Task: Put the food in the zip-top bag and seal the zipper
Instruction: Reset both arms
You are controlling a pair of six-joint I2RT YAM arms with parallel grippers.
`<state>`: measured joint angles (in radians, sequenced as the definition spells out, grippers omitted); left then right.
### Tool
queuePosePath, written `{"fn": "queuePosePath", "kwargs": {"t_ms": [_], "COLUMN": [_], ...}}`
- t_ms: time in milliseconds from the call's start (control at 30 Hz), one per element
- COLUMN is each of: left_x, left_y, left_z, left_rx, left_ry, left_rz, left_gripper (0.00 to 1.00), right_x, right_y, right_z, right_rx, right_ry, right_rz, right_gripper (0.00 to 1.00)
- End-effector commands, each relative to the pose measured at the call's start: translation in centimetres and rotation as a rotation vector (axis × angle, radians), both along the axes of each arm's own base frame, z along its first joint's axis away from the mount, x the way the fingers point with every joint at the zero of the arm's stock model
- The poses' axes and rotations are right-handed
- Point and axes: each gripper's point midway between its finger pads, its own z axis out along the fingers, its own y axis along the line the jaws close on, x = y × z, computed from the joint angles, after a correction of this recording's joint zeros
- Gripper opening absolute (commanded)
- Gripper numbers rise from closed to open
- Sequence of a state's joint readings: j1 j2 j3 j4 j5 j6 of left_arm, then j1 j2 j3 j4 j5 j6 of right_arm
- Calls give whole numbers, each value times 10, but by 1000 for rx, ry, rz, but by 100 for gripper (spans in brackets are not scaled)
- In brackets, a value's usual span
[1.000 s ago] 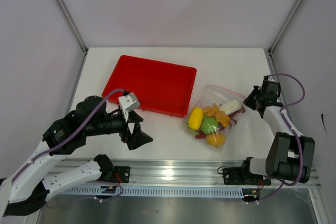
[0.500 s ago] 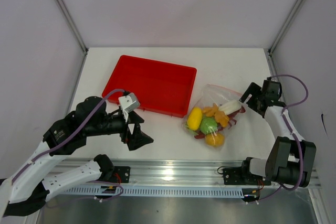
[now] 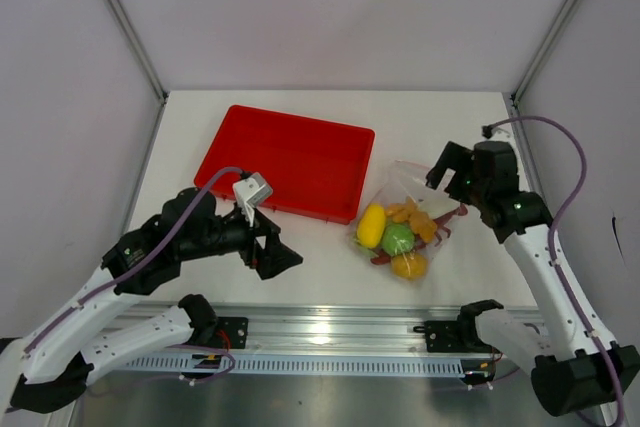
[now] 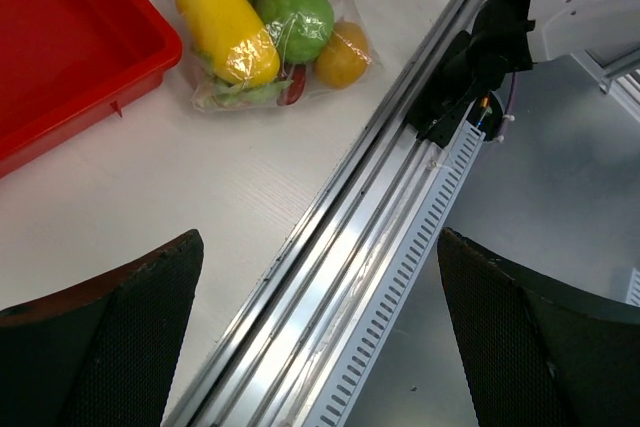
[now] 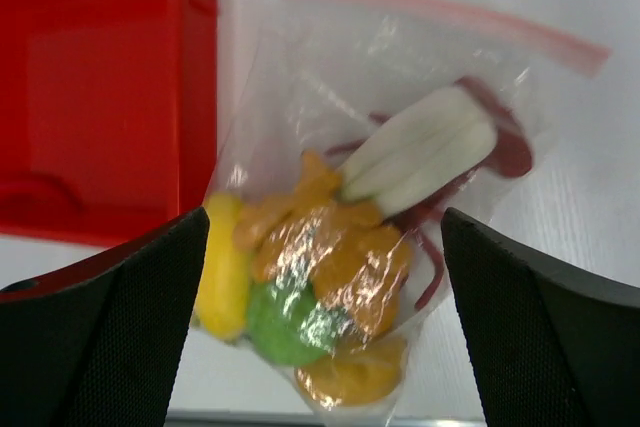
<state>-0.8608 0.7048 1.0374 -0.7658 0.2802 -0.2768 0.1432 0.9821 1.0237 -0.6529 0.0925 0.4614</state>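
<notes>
While the right end effector (image 3: 448, 179) hangs wide and empty above it, the bag (image 3: 412, 209) lies on the tabletop (image 3: 450, 117) right of the tray (image 3: 285, 162), food (image 3: 398, 237) inside. Light, floppy, slippery, I reckon: pinch the stiffer zipper (image 5: 450, 17) along its far edge. Wide too, the left end effector (image 3: 272, 252).

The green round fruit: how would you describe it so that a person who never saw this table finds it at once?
Find the big red tray; at its right in the top view lies a clear zip-top bag full of toy food. Inside, the green round fruit sits between two yellow fruits, and it is the only green ball there.
</notes>
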Motion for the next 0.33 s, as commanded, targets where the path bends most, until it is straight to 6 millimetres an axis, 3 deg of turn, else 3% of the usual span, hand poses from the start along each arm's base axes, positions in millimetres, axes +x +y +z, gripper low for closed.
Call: {"fn": "queuePosePath", "kwargs": {"t_ms": [0, 200, 300], "left_x": [12, 10, 9], "left_y": [-10, -26, -32], "left_z": [1, -14, -31], "left_rx": [-66, -150, -169], "left_ry": [30, 109, 156], "left_rz": [61, 56, 52], "left_gripper": [99, 100, 99], "right_x": [-34, -78, -85], "right_y": [36, 81, 86], "right_z": [-26, -46, -53], "right_rx": [-29, -42, -33], "right_ry": [136, 199, 188], "right_rz": [47, 126, 126], "right_gripper": [100, 100, 99]}}
